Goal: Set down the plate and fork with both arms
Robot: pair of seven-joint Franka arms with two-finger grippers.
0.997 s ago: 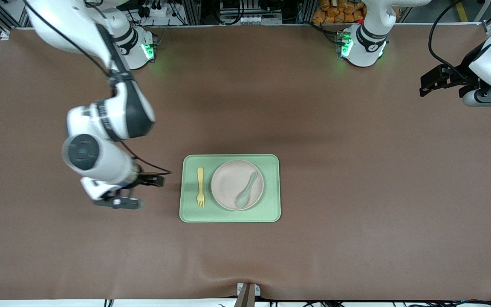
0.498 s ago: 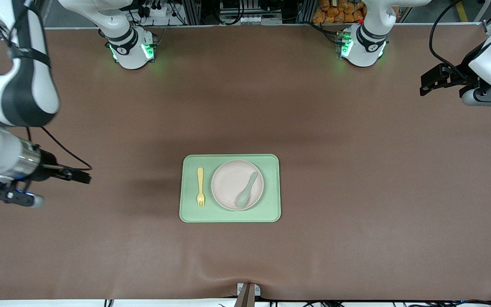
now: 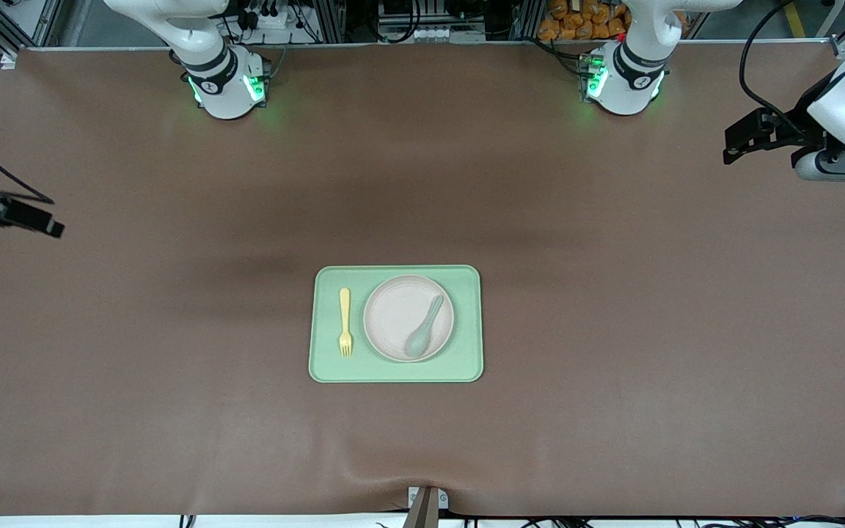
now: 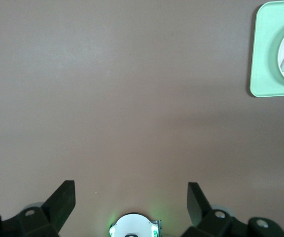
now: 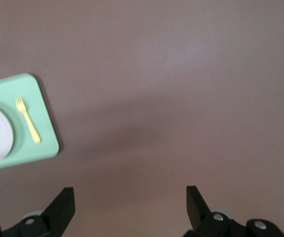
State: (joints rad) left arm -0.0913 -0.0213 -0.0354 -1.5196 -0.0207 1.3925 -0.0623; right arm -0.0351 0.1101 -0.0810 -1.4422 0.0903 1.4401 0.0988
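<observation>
A brown mat covers the long bench (image 3: 613,330), with metal framing and cables along the edge where the two white arm bases stand, each lit green at its foot. Near the middle of the bench lies a rectangular light green tray (image 3: 395,372). On it sits the plate (image 3: 397,312), round and off-white, toward the left arm's end of the tray. A pale green spoon (image 3: 424,327) lies in the plate, its bowl nearer the front camera than its handle. The fork (image 3: 345,320), small and pale yellow, lies flat on the tray just beside the plate, toward the right arm's end, apart from the plate's rim, with its tines pointing toward the front camera.

The left tool (image 3: 739,139) hangs over the bare mat at the left arm's end of the bench, well apart from the tray. Its wrist view shows both black fingers (image 4: 63,200) spread wide with nothing between them, and a corner of the tray in the distance.

The right tool (image 3: 23,214) is over the very edge of the bench at the right arm's end, mostly out of the front view. Its wrist view shows its fingers (image 5: 62,207) likewise wide apart and empty, with the tray, fork and part of the plate off to one side.
</observation>
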